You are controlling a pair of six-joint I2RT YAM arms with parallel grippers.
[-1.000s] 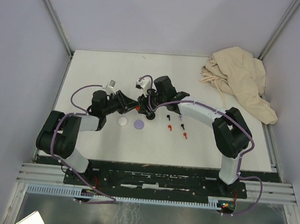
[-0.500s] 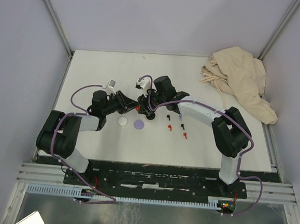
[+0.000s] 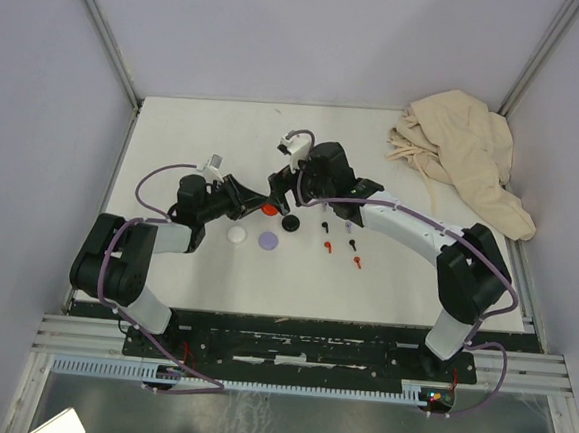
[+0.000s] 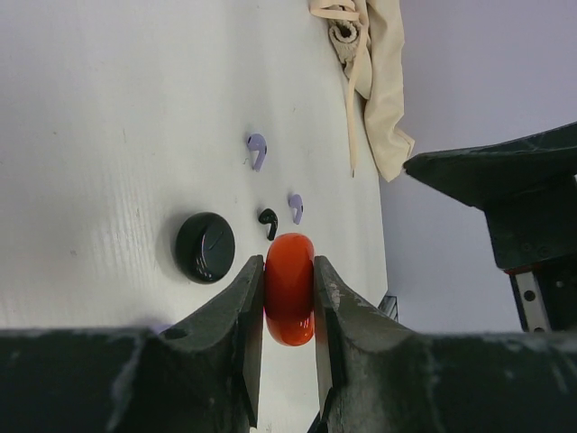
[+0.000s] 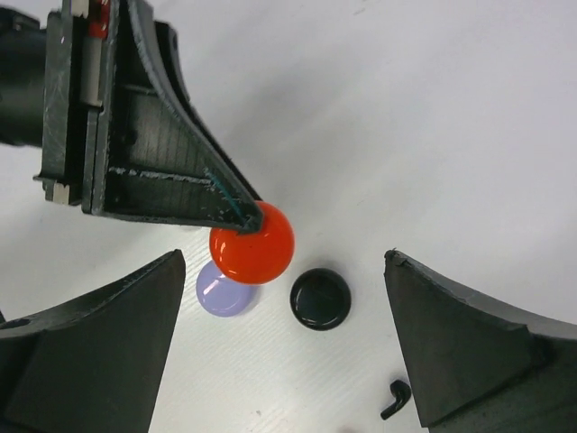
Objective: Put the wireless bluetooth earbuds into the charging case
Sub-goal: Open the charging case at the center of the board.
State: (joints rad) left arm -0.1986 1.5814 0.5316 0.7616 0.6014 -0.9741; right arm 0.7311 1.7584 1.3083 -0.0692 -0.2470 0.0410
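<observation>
My left gripper (image 3: 261, 207) is shut on a round red charging case (image 3: 269, 210), holding it on edge well above the table; the case sits between the pads in the left wrist view (image 4: 289, 289). My right gripper (image 3: 285, 187) is open and empty, hovering over the red case (image 5: 251, 244) and a shut black case (image 5: 320, 299). A black earbud (image 5: 394, 397) lies by the black case. In the top view two black earbuds (image 3: 326, 225) and two red earbuds (image 3: 327, 247) lie right of the black case (image 3: 290, 224). Two lavender earbuds (image 4: 257, 150) show in the left wrist view. White earbuds are not seen.
A white round case (image 3: 236, 235) and a lavender round case (image 3: 268, 241) lie in front of the left gripper. A crumpled beige cloth (image 3: 465, 155) sits at the back right corner. Grey walls enclose the white table (image 3: 175, 137).
My right gripper has pulled back and up from the red case towards the far side. The left gripper still holds the red case in the same place.
</observation>
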